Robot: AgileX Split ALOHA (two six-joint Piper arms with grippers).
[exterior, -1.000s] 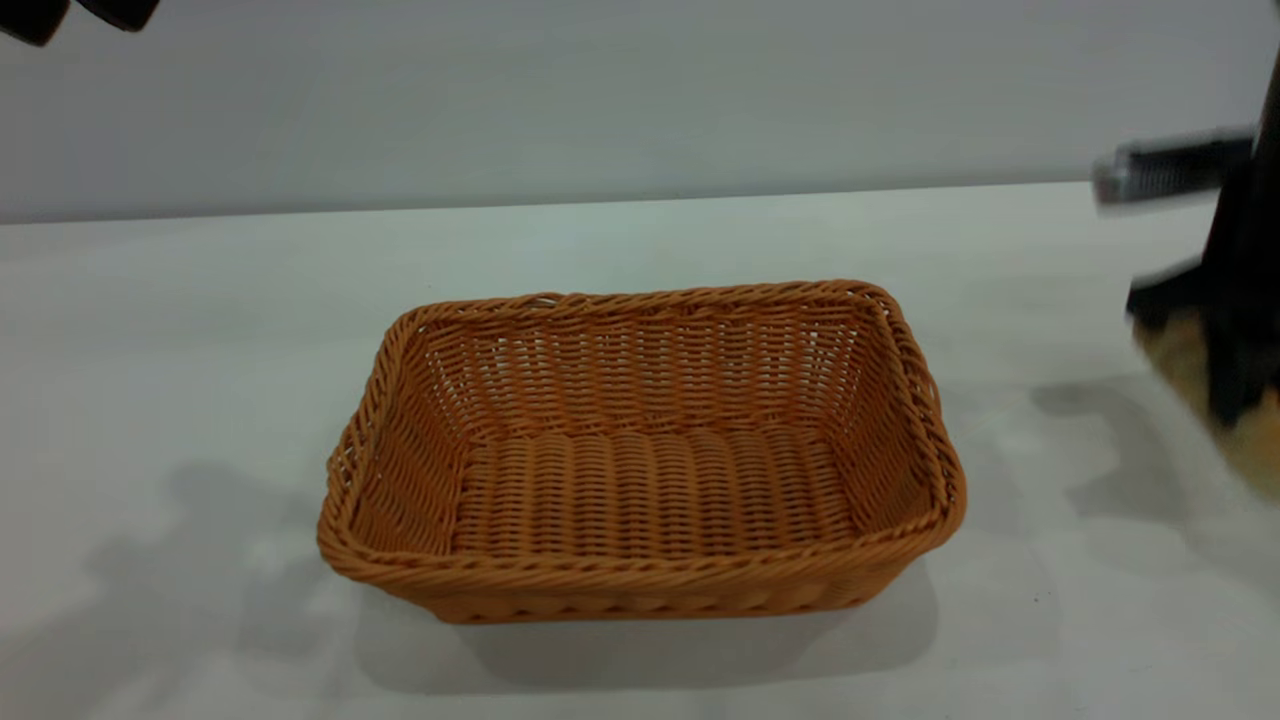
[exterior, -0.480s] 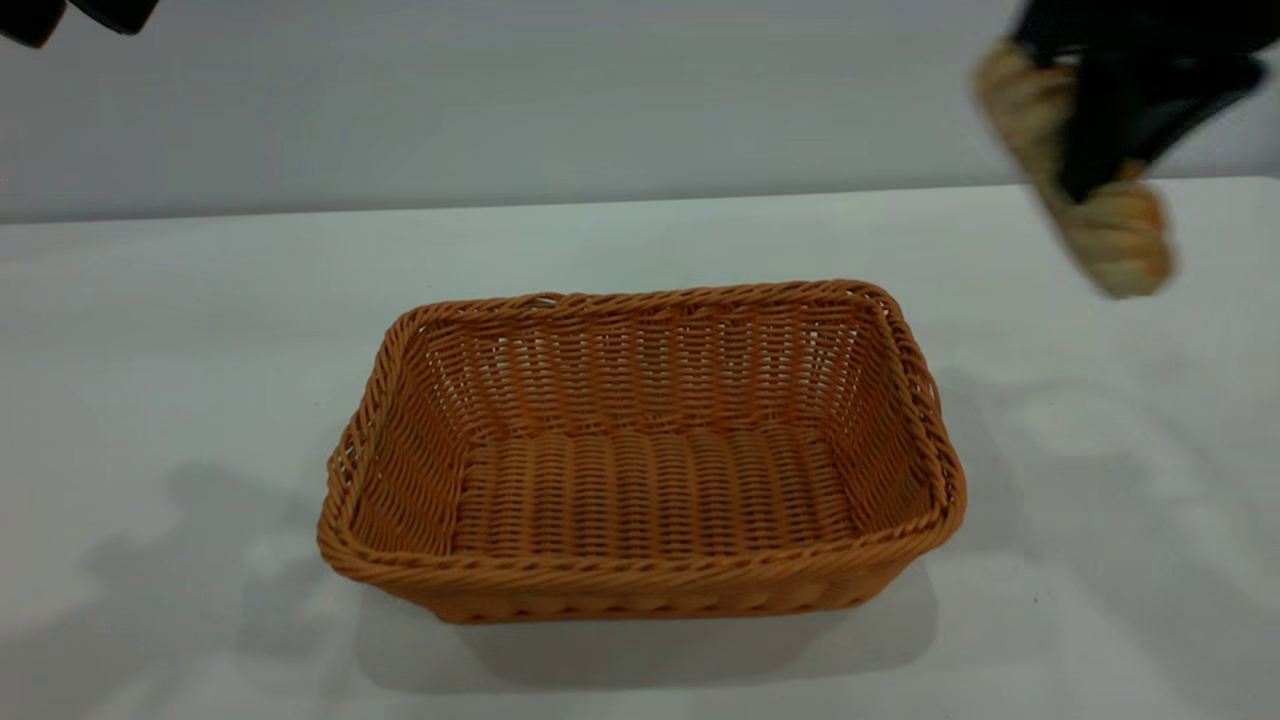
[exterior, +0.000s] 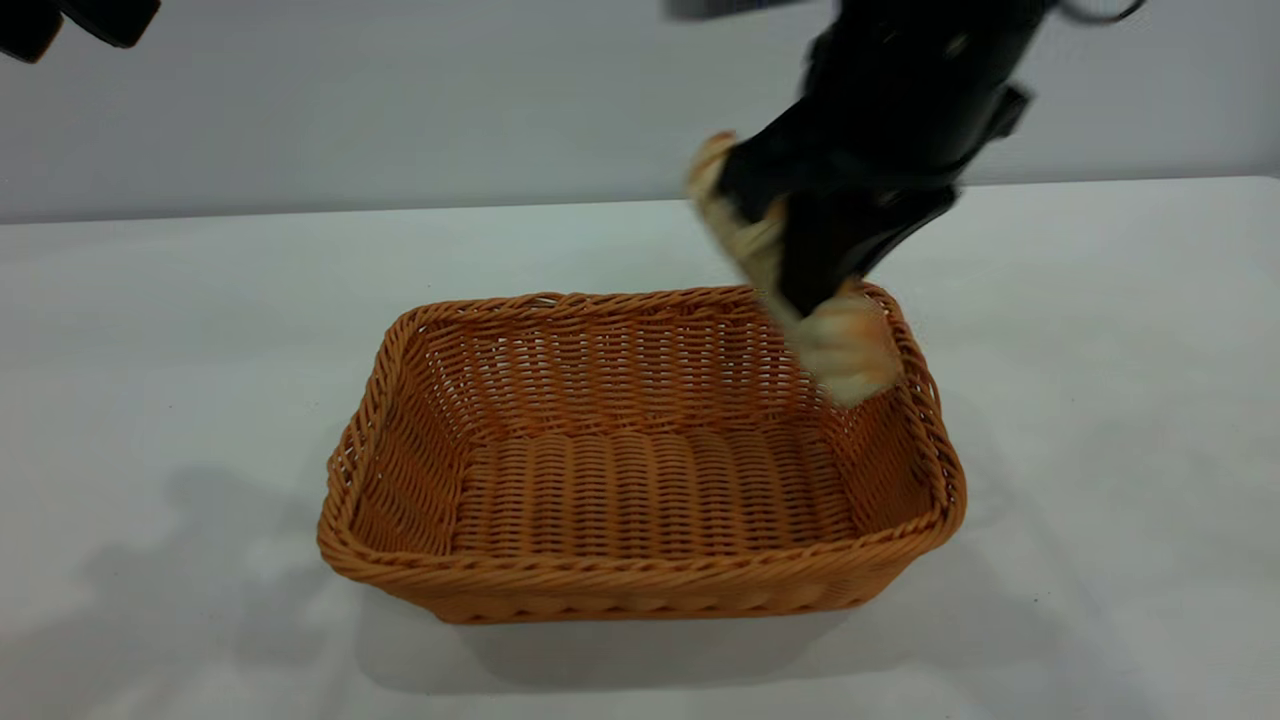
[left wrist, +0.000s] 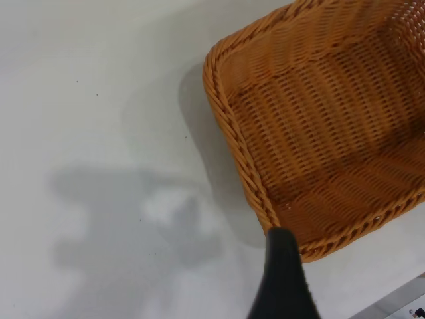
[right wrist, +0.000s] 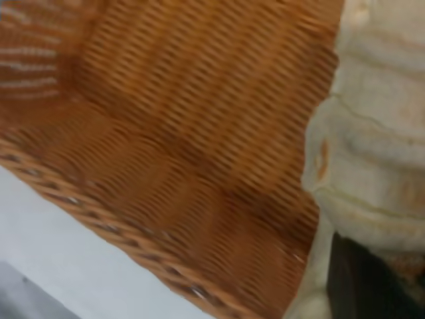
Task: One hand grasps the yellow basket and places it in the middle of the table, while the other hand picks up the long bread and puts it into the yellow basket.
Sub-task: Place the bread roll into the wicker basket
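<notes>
The yellow basket [exterior: 640, 578], orange-tan wicker, stands empty in the middle of the white table [exterior: 150, 330]. It also shows in the left wrist view [left wrist: 319, 133] and the right wrist view [right wrist: 166, 133]. My right gripper [exterior: 800, 270] is shut on the long bread [exterior: 848, 348] and holds it tilted in the air above the basket's far right corner. The bread's lower end hangs just inside the rim. In the right wrist view the bread [right wrist: 378, 153] is close up over the basket's floor. My left gripper [exterior: 62, 22] is open, empty and raised at the far left.
A grey wall runs behind the table's far edge. Bare tabletop lies on all sides of the basket. One dark finger [left wrist: 282, 286] of my left gripper shows near the basket's corner in the left wrist view.
My right gripper has lifted the bread from the table's right edge and carried it leftward to above the basket's far right corner. The basket and left arm have not moved.
</notes>
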